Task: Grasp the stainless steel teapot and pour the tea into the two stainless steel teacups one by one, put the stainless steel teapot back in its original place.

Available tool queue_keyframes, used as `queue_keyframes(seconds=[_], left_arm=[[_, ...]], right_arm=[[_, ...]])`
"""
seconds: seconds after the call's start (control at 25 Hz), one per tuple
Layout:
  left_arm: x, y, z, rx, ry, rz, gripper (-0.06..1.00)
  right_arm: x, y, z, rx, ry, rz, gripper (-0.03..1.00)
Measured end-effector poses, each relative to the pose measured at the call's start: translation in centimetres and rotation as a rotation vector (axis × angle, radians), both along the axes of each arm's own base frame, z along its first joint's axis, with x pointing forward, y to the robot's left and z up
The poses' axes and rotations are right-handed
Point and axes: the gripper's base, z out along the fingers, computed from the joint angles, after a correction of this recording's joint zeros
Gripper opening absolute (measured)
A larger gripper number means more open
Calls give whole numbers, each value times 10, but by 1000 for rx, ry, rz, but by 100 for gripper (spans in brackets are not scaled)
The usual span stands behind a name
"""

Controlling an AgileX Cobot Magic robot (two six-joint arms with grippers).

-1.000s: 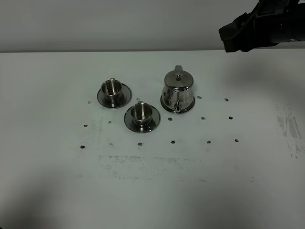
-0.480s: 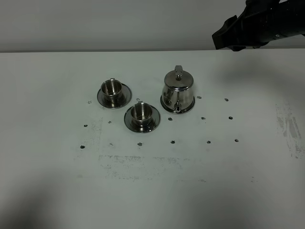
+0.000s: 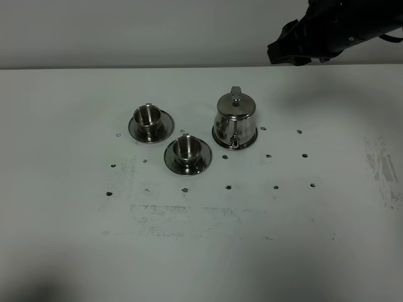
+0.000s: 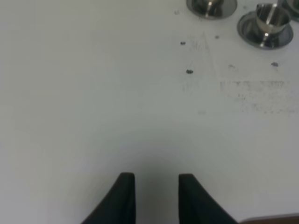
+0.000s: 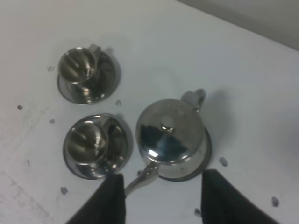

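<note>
Shiny lidded teapot [image 3: 235, 119] seated upright on round coaster [image 3: 253, 141], spout faced forward, rear teacup [image 3: 147, 117] and nearer teacup [image 3: 185, 147] set upright on saucers [image 3: 166, 128] just left of it.

R arm [image 3: 334, 31] blk, bulky; gripper fingers [image 5: 112, 200] blk, tapered.

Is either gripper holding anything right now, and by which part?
Nothing is held. The right gripper hangs above the stainless steel teapot with jaws apart, touching nothing; the left gripper is empty.
</note>
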Motion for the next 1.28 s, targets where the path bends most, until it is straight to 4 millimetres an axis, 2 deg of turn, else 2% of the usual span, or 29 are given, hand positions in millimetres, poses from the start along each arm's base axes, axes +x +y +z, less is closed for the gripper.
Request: queue_keyframes(seconds=[0.24, 0.4, 0.52, 1.28], left_arm=[[0, 0, 0, 0, -5, 1, 29], [0, 2, 0, 24, -2, 16, 29], [0, 4, 0, 34, 0, 30, 29], [0, 4, 0, 38, 1, 33, 29]], right_arm=[[4, 23, -10, -13, 8, 45, 37], [10, 30, -23, -10, 41, 38, 37], [13, 31, -29, -12, 53, 30, 37], [22, 28, -31, -58, 33, -31, 37]])
